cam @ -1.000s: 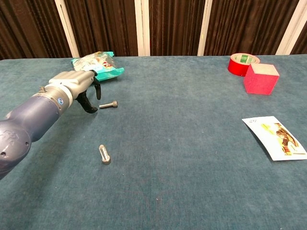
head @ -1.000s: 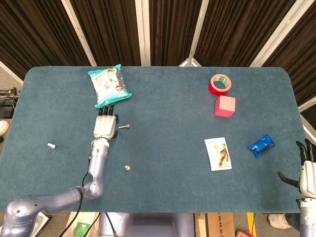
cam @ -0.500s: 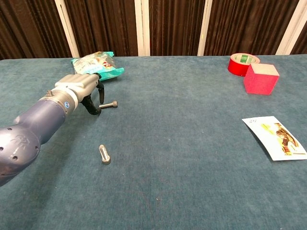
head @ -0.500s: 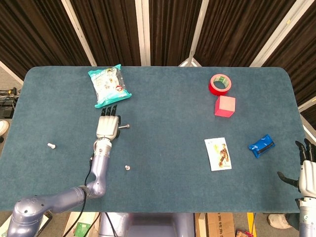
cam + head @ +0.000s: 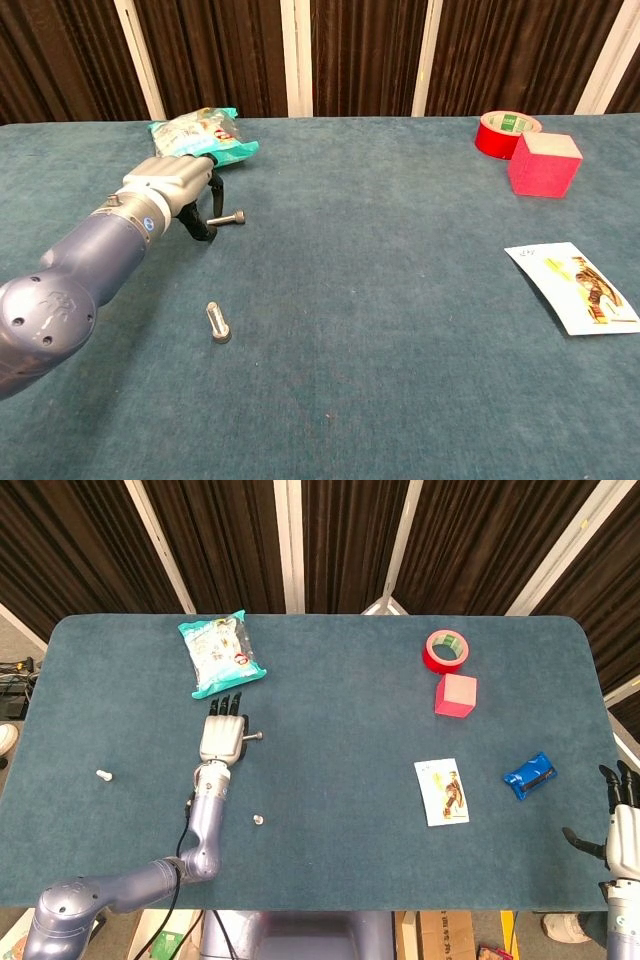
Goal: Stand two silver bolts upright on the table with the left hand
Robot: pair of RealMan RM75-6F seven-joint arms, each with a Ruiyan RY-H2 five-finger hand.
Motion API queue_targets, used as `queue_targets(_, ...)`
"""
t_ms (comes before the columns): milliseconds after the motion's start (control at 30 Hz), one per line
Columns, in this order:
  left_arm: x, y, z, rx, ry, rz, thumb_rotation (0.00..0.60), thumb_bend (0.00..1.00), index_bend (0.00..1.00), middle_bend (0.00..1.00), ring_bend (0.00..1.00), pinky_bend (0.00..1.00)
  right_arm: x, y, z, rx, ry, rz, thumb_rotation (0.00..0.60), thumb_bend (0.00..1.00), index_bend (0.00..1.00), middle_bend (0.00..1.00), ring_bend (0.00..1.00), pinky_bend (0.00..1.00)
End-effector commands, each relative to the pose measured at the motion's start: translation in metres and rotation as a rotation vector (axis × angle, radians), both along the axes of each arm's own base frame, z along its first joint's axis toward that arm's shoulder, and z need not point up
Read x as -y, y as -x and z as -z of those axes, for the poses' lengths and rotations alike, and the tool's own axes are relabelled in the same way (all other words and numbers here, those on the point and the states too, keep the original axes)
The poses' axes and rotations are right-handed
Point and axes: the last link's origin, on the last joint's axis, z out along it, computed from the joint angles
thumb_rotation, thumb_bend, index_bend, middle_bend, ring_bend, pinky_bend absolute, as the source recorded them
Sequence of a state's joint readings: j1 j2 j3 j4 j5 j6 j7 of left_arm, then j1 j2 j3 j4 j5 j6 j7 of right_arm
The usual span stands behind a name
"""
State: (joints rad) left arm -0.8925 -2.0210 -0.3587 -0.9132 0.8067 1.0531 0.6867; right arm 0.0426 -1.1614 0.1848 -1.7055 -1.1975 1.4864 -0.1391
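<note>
The left hand (image 5: 178, 186) hovers low over the worktop (image 5: 340, 730) beside a lying silver bolt (image 5: 227, 217), its fingers (image 5: 226, 702) seemingly apart and holding nothing, while another bolt (image 5: 216, 322) stands upright nearer.

Just ahead of the left hand (image 5: 223, 739), passage is blocked by the crinkled teal snack packet (image 5: 221, 652). To its right, open blue-green felt table (image 5: 340, 740) is left free. Behind it, only a small upright silver bolt (image 5: 217, 323) is met.
</note>
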Motion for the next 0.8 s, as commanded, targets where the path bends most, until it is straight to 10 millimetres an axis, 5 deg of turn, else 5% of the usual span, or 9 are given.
queue_targets(33,0.000,0.000,0.001,-0.005,0.002,0.003,0.600,0.48,0.51,0.00,0.00,0.00,0.000,0.000,0.000,0.000,-0.001,0.001,0.600,0.01,0.13,0.03,0.02,0.00)
queue_targets(800,0.009,-0.007,-0.013,-0.184,-0.097,0.181,0.600,0.53,0.55,0.00,0.00,0.00,0.000,-0.002,0.003,0.013,-0.016,-0.006,0.600,0.01,0.13,0.03,0.02,0.00)
